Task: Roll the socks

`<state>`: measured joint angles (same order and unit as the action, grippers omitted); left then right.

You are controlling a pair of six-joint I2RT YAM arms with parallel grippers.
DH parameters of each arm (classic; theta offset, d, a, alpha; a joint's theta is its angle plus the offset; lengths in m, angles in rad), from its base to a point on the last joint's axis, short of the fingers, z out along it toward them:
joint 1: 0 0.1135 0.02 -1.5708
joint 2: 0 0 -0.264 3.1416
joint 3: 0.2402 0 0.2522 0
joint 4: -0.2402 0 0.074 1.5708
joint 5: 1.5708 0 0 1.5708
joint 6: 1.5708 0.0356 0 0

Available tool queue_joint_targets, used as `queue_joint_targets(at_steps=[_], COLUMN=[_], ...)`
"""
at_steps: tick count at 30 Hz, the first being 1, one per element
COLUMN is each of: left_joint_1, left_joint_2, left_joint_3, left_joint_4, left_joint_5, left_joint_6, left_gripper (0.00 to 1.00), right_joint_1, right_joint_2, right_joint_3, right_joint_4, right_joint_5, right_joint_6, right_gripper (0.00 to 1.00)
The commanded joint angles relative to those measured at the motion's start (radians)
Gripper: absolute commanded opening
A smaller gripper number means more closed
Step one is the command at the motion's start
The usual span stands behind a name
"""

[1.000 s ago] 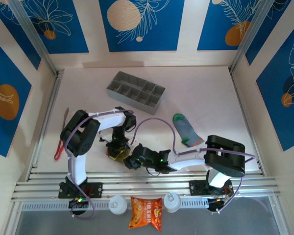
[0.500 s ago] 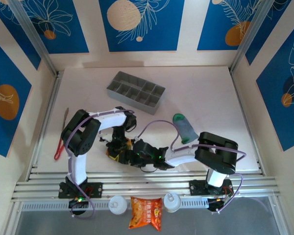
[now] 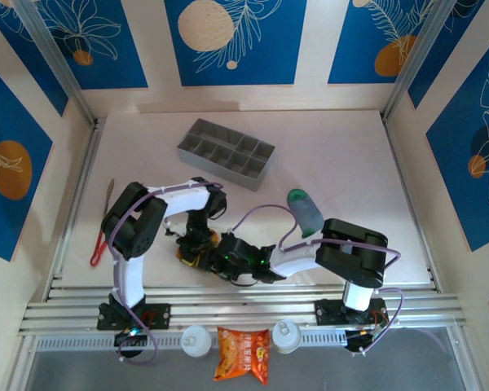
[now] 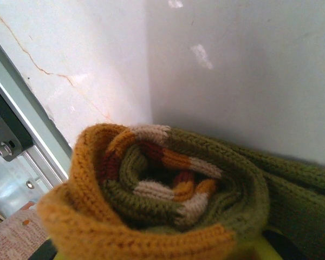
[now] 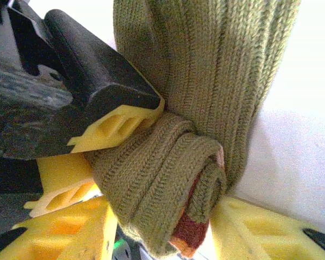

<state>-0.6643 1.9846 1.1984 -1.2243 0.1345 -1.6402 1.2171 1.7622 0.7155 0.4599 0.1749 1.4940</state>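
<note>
The olive-brown sock, with orange toe and orange-cream stripes, is wound into a tight roll. My left gripper is shut on it near the table's front left. Its black and yellow finger presses the roll from above in the right wrist view. My right gripper has come in from the right, and the roll sits between its yellow fingers, touching both. The sock's loose end hangs straight beyond the roll. The grey-blue sock with its green toe lies flat to the right, apart from both grippers.
A grey compartment tray stands at the back middle. A red-handled tool lies by the left rail. An orange snack packet and two white caps sit below the front rail.
My right gripper has slid left to the roll beside the left gripper, and its fingers have come in on it. The left gripper and the grey-blue sock have stayed put.
</note>
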Motion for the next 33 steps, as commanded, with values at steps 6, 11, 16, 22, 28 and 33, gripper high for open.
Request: queue_joint_targets(at_steps=[6,11,16,22,28,33], left_joint_1=[0.033,0.05,0.054,0.051,0.05,0.05], left_joint_2=[0.129,0.143,0.135,0.127,0.119,0.103], left_joint_3=[-0.085,-0.063,-0.09,-0.083,-0.086,-0.095], left_joint_4=[0.589,0.549,0.57,0.569,0.568,0.568], left_joint_5=[0.112,0.144,0.15,0.154,0.162,0.16], left_joint_6=[0.057,0.134,0.131,0.142,0.148,0.148], left_gripper=[0.0,0.0,0.0,0.0,0.0,0.0], right_joint_1=[-0.03,-0.054,-0.076,-0.091,-0.102,-0.105], right_joint_2=[0.031,0.037,0.06,0.075,0.094,0.092], right_joint_3=[-0.009,-0.033,-0.036,-0.045,-0.04,-0.038], right_joint_4=[0.022,0.047,0.078,0.069,0.026,-0.106], right_joint_5=[0.036,0.011,-0.008,-0.008,0.013,0.023], right_joint_6=[0.046,0.048,0.058,0.084,0.173,0.3], right_gripper=[0.41,0.41,0.39,0.32,0.21,0.06])
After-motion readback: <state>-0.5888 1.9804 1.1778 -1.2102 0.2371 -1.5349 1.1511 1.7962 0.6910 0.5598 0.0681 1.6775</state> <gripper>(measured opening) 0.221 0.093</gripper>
